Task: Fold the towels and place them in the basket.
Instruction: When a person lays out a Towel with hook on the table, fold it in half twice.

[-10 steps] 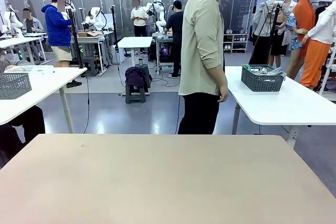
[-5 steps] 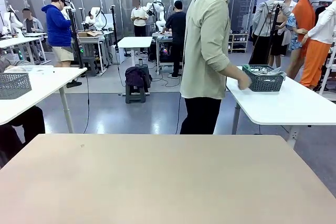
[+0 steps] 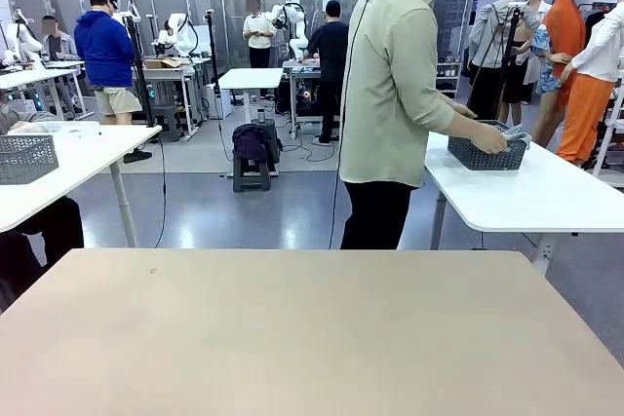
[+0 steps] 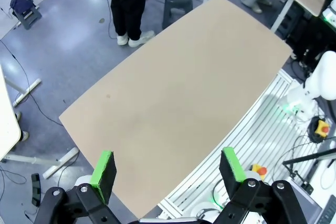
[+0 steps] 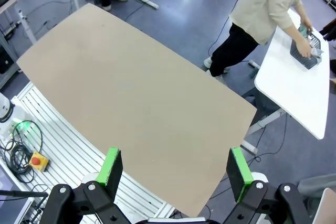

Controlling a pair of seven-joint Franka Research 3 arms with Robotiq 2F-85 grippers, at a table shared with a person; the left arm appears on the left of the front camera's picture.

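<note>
The dark basket [image 3: 485,151] stands on a white side table [image 3: 546,192] beyond the far right corner of my beige table [image 3: 312,328]. A person [image 3: 390,94] at the far side has turned to it and has both hands on it. Pale cloth [image 3: 516,135] lies at its rim; I cannot tell whether it is the towels. In the right wrist view the basket [image 5: 307,51] is far off at the upper right. My left gripper [image 4: 167,166] hangs open high above the beige table [image 4: 173,93]. My right gripper [image 5: 174,167] is open too, high over the same table [image 5: 131,93].
A lighter grey perforated basket [image 3: 24,158] sits on another white table at the left. Red stop buttons [image 4: 321,128] [image 5: 35,161] and cables lie on the slatted base on the robot's side. Other people stand at benches far behind.
The person has turned from facing sideways to the white table at the right and put both hands on the dark basket. Neither gripper has changed.
</note>
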